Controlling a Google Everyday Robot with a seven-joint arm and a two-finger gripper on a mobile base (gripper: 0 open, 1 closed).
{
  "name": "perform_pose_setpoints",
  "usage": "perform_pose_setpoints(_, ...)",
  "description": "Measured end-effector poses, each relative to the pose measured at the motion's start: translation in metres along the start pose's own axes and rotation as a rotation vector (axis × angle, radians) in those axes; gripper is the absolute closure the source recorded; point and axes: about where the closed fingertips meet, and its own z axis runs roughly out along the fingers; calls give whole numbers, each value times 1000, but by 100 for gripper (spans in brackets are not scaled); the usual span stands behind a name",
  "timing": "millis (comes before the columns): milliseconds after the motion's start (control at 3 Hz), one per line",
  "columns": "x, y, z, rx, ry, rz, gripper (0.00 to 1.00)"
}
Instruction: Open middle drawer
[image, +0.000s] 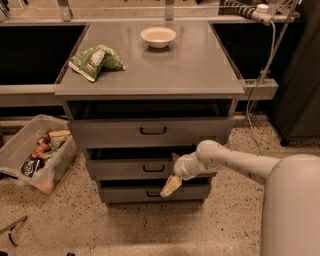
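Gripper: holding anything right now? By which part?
Nothing visibly held. The gripper sits before the grey metal middle drawer, right of and below its small black loop handle, not on it.

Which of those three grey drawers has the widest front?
The top drawer, just under the tabletop; the middle drawer and bottom drawer are narrower. The gripper hangs before the middle drawer, right of centre.

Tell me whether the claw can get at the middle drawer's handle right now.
Probably yes: the claw hangs just beside and below the handle on the middle drawer, with nothing between.
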Motion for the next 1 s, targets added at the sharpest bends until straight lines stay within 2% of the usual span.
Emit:
perform_pose_setpoints(333, -5, -4, 10, 9, -3, -11, 0)
perform_pose_setpoints(1000, -7, -3, 15, -12, 4, 15, 0)
